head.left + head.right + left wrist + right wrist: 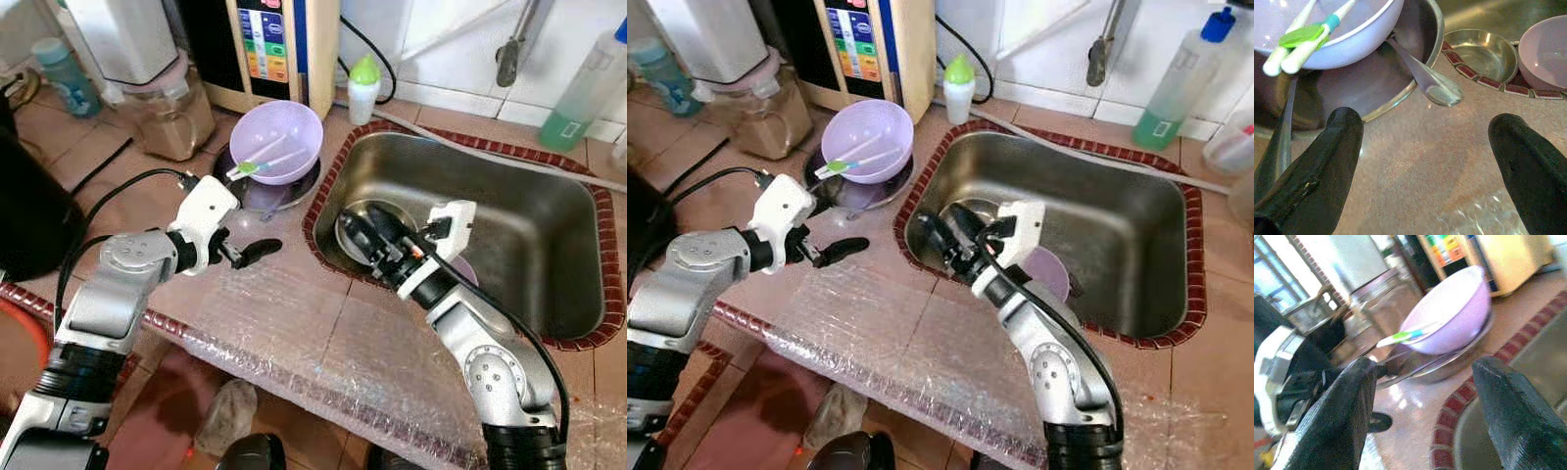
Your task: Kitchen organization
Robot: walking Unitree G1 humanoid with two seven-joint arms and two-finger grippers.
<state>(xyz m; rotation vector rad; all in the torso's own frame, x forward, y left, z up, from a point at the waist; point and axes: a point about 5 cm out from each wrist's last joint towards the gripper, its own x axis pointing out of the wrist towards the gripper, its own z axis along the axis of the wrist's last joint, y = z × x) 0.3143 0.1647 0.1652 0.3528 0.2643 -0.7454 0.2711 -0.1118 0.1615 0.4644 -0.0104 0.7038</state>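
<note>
A lilac bowl (276, 137) with white-and-green chopsticks (269, 164) lying in it rests in a steel dish (263, 199) on the counter, left of the sink (549, 196). A steel spoon (1425, 81) pokes out from under that bowl. My left gripper (250, 253) hovers open over the counter just in front of the dish, holding nothing. My right gripper (367, 230) is open at the sink's left end, above a steel bowl (1484, 54), fingers pointing toward the lilac bowl. A second lilac bowl (1050, 269) lies in the sink behind my right wrist.
Bubble wrap (323, 333) covers the counter's front edge. Along the back stand a microwave oven (274, 44), a jar appliance (171, 108), a green-capped bottle (363, 88) and a bottle of green liquid (578, 93). A black appliance (29, 215) sits far left; the tap (509, 49) hangs over the sink.
</note>
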